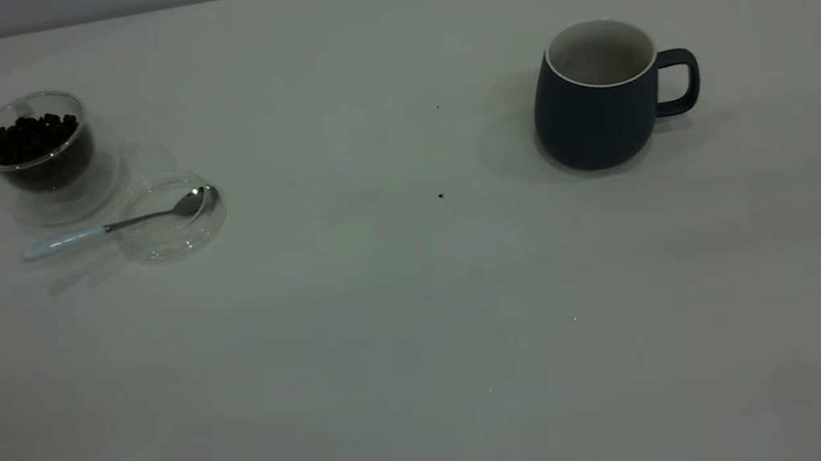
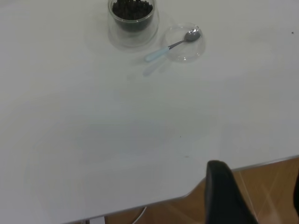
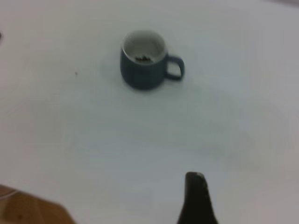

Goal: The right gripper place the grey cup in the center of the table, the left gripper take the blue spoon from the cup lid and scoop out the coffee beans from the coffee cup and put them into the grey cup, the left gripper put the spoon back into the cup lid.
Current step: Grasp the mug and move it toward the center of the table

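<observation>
Wide plain white tabletop (image 1: 409, 328) w/ a few tiny dark specks fills the exterior view; no arm shows in that view.

Largest vessel: rounded dark blue-grey ceramic mug (image 1: 599, 101), white inside & rim, upright on the table's right half, loop handle pointing to the right edge; it stands right of centre, well apart from the other items; right wrist view shows a few small dark bits at the bottom of the mug (image 3: 145, 60).

Next: short clear double-walled glass cup w/o handle (image 1: 41, 151), upright at far left, toward the back; inside it a heap of small dark brown-black coffee beans (image 1: 32, 138), filling it close to the rim.

Just beside the glass cup, toward centre & nearer the front: small round clear glass lid (image 1: 168, 218) w/ raised rim, lying flat on the table, close to the cup's base; can't tell if they touch.

Smallest: teaspoon w/ shiny metal bowl & pale light-blue handle (image 1: 113, 226); bowl rests inside the lid, handle sticks out over the rim toward the left edge, its tip low at the table.

Left gripper (image 2: 224, 196): only one black tapered finger in its wrist view, over the table's edge, far from cup, lid & spoon; jaws part open. Right gripper (image 3: 196, 200): one black finger tip visible, well apart from the mug; jaw state can't tell; neither grasps anything visible.
</observation>
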